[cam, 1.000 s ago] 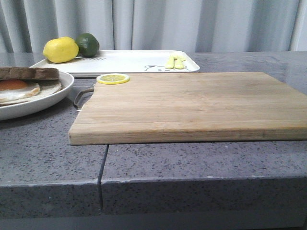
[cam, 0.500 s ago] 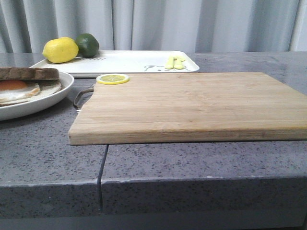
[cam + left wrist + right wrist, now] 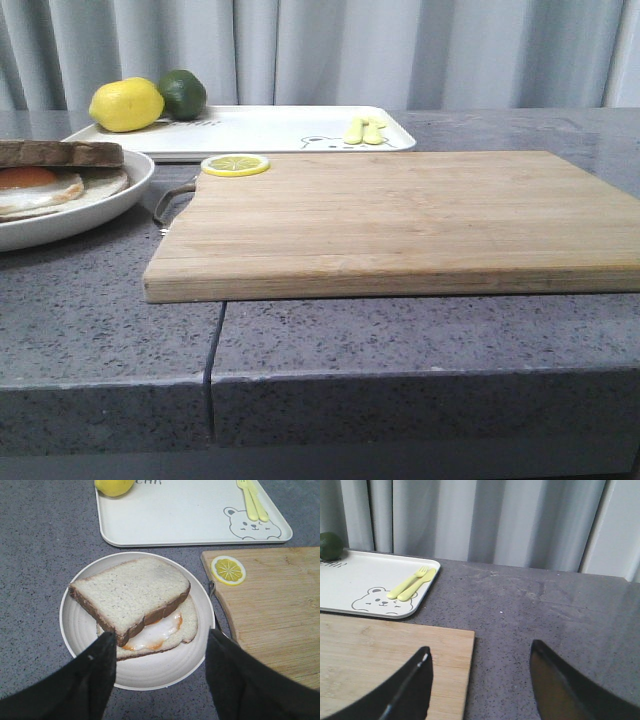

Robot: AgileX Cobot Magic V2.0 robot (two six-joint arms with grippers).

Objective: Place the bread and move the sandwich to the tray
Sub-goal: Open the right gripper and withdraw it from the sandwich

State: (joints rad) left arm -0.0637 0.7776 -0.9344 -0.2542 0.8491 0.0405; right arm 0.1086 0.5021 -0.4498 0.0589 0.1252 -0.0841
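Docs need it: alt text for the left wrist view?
Open left gripper above a white plate holding a sandwich, top bread tilted over the egg. Beyond: white bear tray and cutting board with lemon slice.

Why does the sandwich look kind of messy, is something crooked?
Yes, a little. The top bread sits turned and shifted on the sandwich, so the fried egg and the lower slice poke out on one side. It all stays on the plate. Nothing looks spilled or broken.
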